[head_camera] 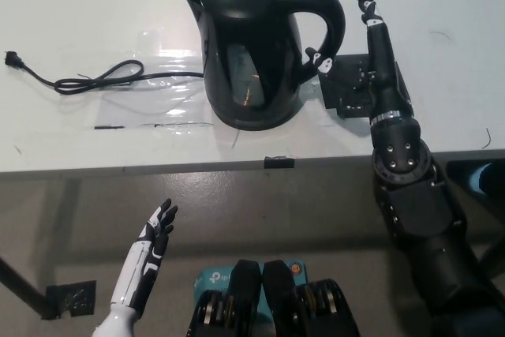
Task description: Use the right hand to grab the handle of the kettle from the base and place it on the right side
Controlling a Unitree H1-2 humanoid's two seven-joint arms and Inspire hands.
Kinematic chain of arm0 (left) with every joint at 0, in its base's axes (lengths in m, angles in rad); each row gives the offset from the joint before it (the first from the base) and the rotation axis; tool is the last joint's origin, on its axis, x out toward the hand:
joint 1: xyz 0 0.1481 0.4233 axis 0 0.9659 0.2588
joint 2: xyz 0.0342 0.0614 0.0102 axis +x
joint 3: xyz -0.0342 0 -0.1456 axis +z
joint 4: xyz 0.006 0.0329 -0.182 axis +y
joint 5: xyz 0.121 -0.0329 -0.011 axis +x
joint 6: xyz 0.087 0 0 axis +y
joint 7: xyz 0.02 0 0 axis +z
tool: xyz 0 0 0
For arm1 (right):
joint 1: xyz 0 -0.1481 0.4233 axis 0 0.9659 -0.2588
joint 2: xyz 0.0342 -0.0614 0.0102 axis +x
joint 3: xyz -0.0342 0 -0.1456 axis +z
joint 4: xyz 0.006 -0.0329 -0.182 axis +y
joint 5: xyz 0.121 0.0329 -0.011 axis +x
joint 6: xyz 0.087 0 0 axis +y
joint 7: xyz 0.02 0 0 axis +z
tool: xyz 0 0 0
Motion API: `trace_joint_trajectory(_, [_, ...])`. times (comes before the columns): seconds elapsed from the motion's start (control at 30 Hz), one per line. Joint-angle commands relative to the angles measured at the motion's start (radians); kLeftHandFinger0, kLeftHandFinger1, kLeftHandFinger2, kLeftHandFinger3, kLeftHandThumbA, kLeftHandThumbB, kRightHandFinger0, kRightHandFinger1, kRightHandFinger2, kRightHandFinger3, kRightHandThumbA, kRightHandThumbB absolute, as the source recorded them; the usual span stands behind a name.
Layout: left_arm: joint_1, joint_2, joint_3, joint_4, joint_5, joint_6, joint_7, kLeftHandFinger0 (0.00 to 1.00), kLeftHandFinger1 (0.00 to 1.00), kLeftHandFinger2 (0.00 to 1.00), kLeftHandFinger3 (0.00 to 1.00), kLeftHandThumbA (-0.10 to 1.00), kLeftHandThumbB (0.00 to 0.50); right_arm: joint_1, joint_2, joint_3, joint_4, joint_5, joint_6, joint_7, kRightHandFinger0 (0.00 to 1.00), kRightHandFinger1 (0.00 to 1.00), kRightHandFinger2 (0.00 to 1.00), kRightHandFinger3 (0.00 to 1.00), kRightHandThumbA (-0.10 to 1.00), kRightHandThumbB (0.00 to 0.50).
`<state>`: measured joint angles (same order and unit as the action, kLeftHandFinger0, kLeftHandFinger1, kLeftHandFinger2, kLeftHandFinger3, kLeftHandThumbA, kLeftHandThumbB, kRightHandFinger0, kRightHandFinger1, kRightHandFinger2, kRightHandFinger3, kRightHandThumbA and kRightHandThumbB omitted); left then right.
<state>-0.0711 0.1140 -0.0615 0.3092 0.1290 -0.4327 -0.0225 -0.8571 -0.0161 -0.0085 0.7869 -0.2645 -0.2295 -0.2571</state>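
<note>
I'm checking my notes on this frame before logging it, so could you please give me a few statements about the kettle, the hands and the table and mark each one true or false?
1. The kettle stands upright on the white table. True.
2. The right hand is closed around the kettle's handle. False: it is open beside the handle, just to its right, and holds nothing.
3. The left hand rests on the table next to the power cord. False: it hangs open below the table's front edge, far from the cord.
4. A black tape patch lies on the table to the right of the kettle. True.
5. The kettle's spout points toward picture left. True.
</note>
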Motion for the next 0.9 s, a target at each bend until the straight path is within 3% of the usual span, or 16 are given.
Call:
trace_joint_trajectory(0.0, [-0.008,0.007,-0.007,-0.021,0.008,-0.037,0.002,1.00,1.00,1.00,1.00,1.00,0.500,-0.088,-0.011,0.000,0.028,0.002,-0.056,-0.058,1.00,1.00,1.00,1.00,0.83,0.194])
trace_joint_trajectory(0.2, [-0.008,0.007,-0.008,-0.023,0.007,-0.037,0.000,1.00,1.00,1.00,1.00,1.00,0.500,-0.112,-0.015,0.005,0.045,0.001,-0.052,-0.072,1.00,1.00,1.00,1.00,0.80,0.182])
trace_joint_trajectory(0.4, [-0.007,0.009,-0.012,-0.024,0.006,-0.037,0.000,1.00,1.00,1.00,1.00,1.00,0.500,-0.148,-0.017,0.016,0.085,-0.008,-0.066,-0.093,1.00,1.00,1.00,1.00,0.86,0.183])
trace_joint_trajectory(0.57, [-0.011,0.009,-0.013,-0.021,0.008,-0.037,-0.001,1.00,1.00,1.00,1.00,1.00,0.500,-0.167,-0.013,0.020,0.099,-0.001,-0.072,-0.099,1.00,1.00,1.00,1.00,0.89,0.218])
trace_joint_trajectory(0.87, [-0.011,0.008,-0.013,-0.022,-0.001,-0.037,-0.002,1.00,1.00,1.00,1.00,1.00,0.500,-0.224,-0.003,0.035,0.178,0.000,-0.081,-0.117,1.00,1.00,1.00,1.00,0.90,0.232])
